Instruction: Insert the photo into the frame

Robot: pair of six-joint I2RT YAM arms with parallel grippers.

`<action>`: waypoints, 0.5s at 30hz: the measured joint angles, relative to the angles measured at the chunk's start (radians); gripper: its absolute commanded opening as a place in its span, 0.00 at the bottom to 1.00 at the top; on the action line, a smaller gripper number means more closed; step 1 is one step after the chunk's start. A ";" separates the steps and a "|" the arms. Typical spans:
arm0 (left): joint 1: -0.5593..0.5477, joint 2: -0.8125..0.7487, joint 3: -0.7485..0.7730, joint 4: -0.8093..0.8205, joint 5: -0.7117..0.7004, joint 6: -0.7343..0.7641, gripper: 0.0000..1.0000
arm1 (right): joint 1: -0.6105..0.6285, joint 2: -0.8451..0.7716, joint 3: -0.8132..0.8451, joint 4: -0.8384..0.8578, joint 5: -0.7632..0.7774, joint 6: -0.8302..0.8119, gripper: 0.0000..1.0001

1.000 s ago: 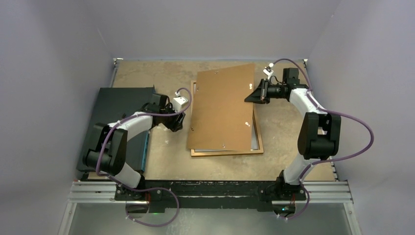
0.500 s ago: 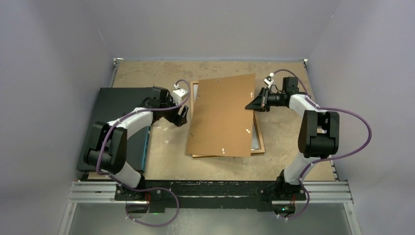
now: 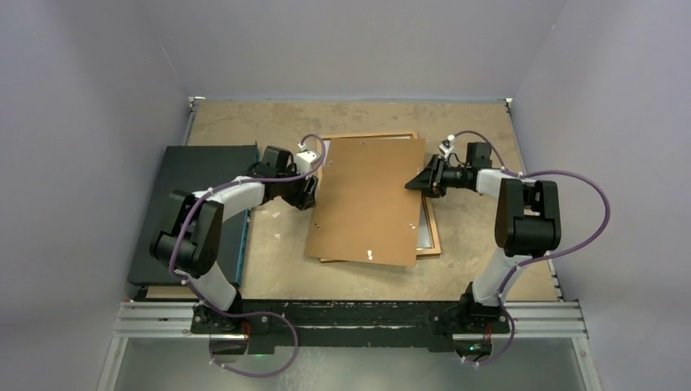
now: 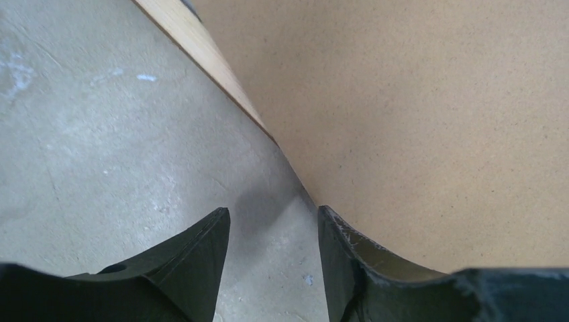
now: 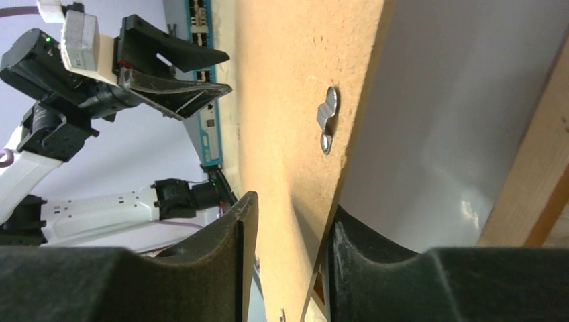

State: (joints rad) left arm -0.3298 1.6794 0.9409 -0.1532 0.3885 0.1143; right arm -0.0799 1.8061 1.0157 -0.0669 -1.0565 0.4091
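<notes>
1. Work surface. The table (image 3: 244, 122) has a brown, mottled, scuffed top. Plain pale grey-lilac walls (image 3: 350, 49) enclose it on the left, far and right sides. The landmark for all positions below is the backing board (image 3: 367, 199), a plain brown sheet lying near the middle of the table, turned slightly askew.

2. Task item. The frame (image 3: 367, 136) lies flat beneath the backing board. Its orange-brown rails show along the board's far edge and past its right and near edges. A smooth grey sheet (image 5: 436, 134) shows under the board's right edge, inside the frame rail. Whether this is the pane or the photo cannot be told.

3. Left gripper (image 3: 308, 192). It is positioned at the board's left edge. Its jaws are apart with only bare table between them, and one finger sits just beside the board edge.

4. Right gripper (image 3: 414, 182). It is positioned at the board's right edge. Its jaws are parted and straddle that edge, one finger above the board and one below, near a small metal clip (image 5: 327, 119).

5. Other items. A dark flat box (image 3: 195, 175) lies well to the left of the board.
</notes>
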 measured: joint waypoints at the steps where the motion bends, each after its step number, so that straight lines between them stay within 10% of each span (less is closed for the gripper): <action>1: 0.000 0.000 -0.008 0.002 0.000 0.000 0.44 | 0.000 -0.001 -0.022 0.028 0.000 0.019 0.44; 15: 0.000 0.008 -0.055 -0.002 0.058 -0.052 0.23 | 0.000 -0.213 -0.351 0.502 0.045 0.380 0.53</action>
State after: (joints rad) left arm -0.3298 1.6871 0.8864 -0.1551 0.4469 0.0624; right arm -0.0795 1.5932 0.6643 0.4351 -1.0115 0.7895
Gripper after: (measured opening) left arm 0.242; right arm 0.516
